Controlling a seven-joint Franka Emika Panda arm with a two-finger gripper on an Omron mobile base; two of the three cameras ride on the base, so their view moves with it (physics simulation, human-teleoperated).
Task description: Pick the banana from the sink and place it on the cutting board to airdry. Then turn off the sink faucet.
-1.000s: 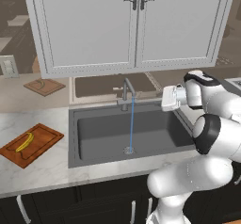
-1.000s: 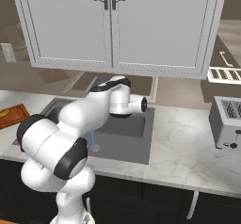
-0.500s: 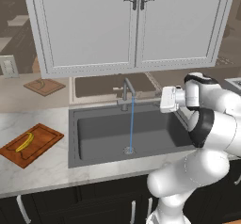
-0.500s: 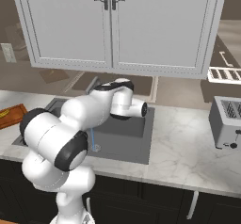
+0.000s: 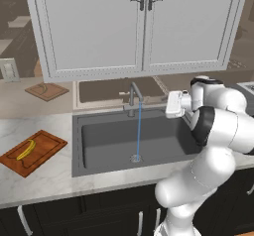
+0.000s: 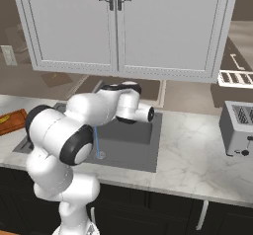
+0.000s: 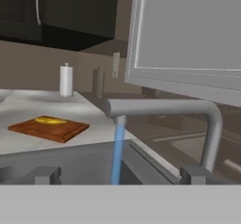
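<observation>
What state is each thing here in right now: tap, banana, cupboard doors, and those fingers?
Faucet: on, water streaming into the sink.
Banana: lying on the cutting board, out of the sink.
Cupboard doors: closed.
Fingers: open, holding nothing, facing the faucet.
Toaster: slots empty.
</observation>
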